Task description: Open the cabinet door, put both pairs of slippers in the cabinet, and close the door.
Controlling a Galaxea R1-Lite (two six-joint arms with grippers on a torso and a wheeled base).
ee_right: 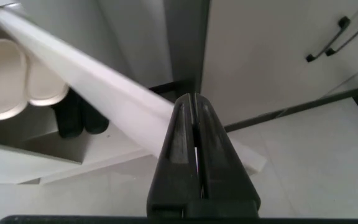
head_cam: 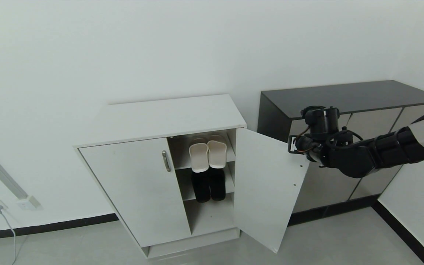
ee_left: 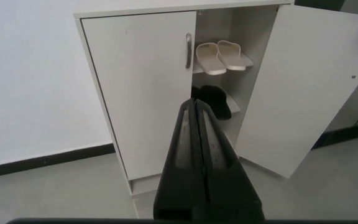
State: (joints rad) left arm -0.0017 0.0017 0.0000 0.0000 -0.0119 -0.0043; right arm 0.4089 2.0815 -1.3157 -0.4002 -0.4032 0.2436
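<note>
White cabinet [head_cam: 134, 187]; cream slippers [head_cam: 208, 156]; black slippers [head_cam: 209, 187], apparently plain in the shadow; dark grey sideboard [head_cam: 344, 95].

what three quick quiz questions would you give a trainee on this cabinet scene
1. True or false: the white slippers and black slippers are both inside the cabinet.
2. Which shelf holds the black slippers? A top, B middle, C bottom.
3. Fill in: the right hand is near the free edge of the right door, which stands ___.

Key: 1 true; 2 B; 3 open.
</note>
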